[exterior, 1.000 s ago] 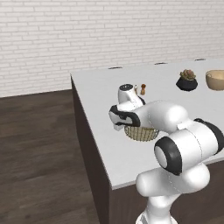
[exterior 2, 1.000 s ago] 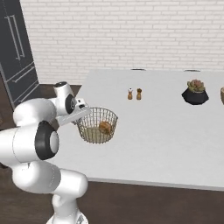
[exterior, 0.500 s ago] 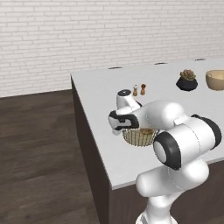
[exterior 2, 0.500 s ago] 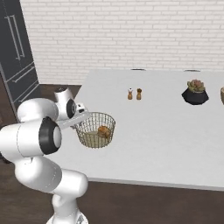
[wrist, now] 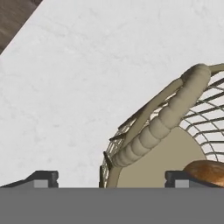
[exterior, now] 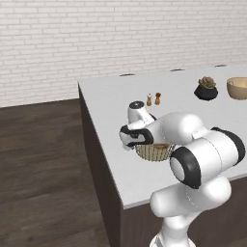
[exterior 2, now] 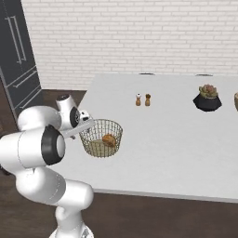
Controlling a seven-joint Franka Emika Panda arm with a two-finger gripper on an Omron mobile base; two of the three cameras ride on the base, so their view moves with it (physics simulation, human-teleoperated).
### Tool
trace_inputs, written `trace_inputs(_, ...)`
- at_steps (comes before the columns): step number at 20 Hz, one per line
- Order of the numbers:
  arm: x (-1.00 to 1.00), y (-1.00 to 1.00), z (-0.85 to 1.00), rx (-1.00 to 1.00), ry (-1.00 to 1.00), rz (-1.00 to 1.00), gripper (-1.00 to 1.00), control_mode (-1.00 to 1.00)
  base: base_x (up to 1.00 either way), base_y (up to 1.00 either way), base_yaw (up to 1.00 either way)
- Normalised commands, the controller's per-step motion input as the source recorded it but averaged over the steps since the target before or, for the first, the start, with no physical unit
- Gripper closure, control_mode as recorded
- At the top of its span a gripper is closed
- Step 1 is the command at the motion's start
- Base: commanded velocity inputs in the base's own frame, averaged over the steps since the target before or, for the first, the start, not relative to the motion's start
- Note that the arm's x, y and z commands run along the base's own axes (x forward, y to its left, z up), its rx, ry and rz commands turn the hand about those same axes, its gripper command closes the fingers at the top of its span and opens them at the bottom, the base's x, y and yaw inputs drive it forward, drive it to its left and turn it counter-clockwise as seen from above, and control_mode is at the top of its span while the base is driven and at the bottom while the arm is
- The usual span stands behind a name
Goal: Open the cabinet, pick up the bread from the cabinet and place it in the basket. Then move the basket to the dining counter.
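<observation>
Jaws [wrist: 111, 177] stand wide apart over the near rim of the basket [exterior 2: 101, 138], one tip on the outer side of the rim, the other on the inner side, above the pale bottom. Not clamped on the rim: clear gaps show on both sides of it in the hand view. Probably a release, with the basket set down on the white worktop [exterior 2: 176, 139], since it sits flat and upright there, close to the worktop's edge.

Bread [exterior 2: 109, 139] lies inside the basket, on its bottom, just beyond the inner tip; placed there so that one carry moves both. So the bread step looks done, and the move to the dining counter looks done or almost done, judging from where the basket rests.

Farther from the jaws, well apart from the basket: two small shakers [exterior 2: 142, 100] side by side, one dark pot with a plant [exterior 2: 207, 97], one wooden bowl [exterior: 237, 88] near the far edge.

Count: one basket, one bread, two shakers, one plant pot, one bowl.
</observation>
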Motion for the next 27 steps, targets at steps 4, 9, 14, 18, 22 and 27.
trace_inputs(4,-0.11,0.02,0.33,-0.03,0.00,0.00,-1.00,-1.00,0.00,0.00,0.00)
trace_inputs(9,-0.41,0.00,1.00,0.02,0.03,0.00,-1.00,-1.00,0.00,0.00,0.00)
trace_inputs(14,-0.94,0.02,1.00,0.16,0.00,-0.02,-1.00,-1.00,0.00,0.00,0.00)
trace_inputs(18,-0.69,0.02,0.92,0.15,0.04,-0.07,-1.00,-1.00,0.00,0.00,0.00)
trace_inputs(22,-0.41,0.14,0.46,-0.01,0.12,-0.05,-1.00,-1.00,0.00,0.00,0.00)
trace_inputs(27,-0.67,0.77,0.07,-0.13,0.00,-0.05,-1.00,-1.00,0.00,0.00,0.00)
